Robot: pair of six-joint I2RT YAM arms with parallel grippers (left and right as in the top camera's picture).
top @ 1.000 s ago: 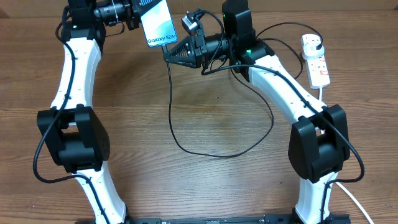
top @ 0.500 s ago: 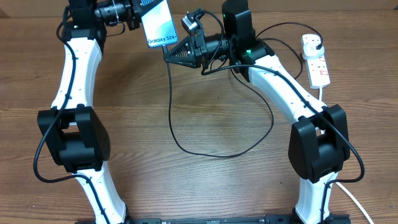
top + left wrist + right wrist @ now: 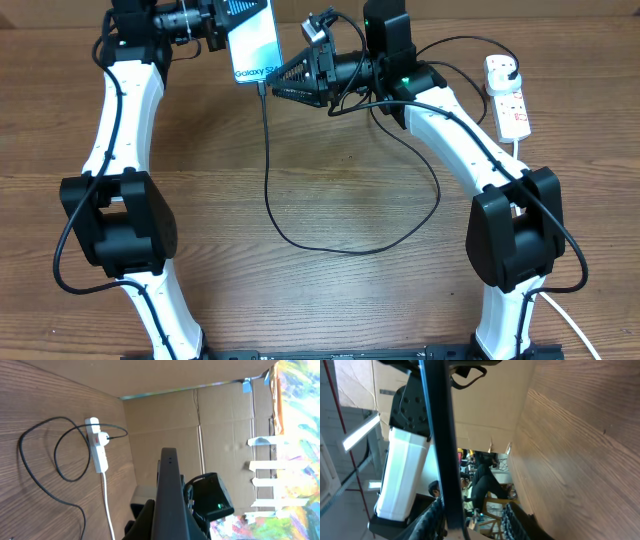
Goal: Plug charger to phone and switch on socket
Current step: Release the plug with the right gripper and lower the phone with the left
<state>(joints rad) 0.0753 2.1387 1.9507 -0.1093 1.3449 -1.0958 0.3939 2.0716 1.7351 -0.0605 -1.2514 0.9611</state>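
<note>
Found phone (image 3: 252, 40) gripped tight in left gripper (image 3: 224, 20), far side, left of centre; charger (image 3: 267, 170) hanging from its near edge. Found right gripper (image 3: 280, 82) parted, empty. Located power strip (image 3: 510, 105) far right, lengthwise near-to-far, nearer right arm (image 3: 450, 130).

We find the far edge of the table (image 3: 340, 300) crowded. The left arm (image 3: 125, 110) and right arm (image 3: 455, 130) meet there. The left gripper (image 3: 218, 22) clamps the phone (image 3: 252, 40) above the wood. The right gripper (image 3: 280, 80) sits just beside the phone's lower edge, fingers apart, leaving no passage between them. A black cable (image 3: 265, 150) hangs from the phone, loops across mid-table and runs back toward the right arm. We note the power strip (image 3: 508, 95) at the far right, a plug (image 3: 503, 68) seated in it. A cardboard wall (image 3: 165, 415) closes the back. Bare wood lies open left of the cable and across the near half between the arms.
</note>
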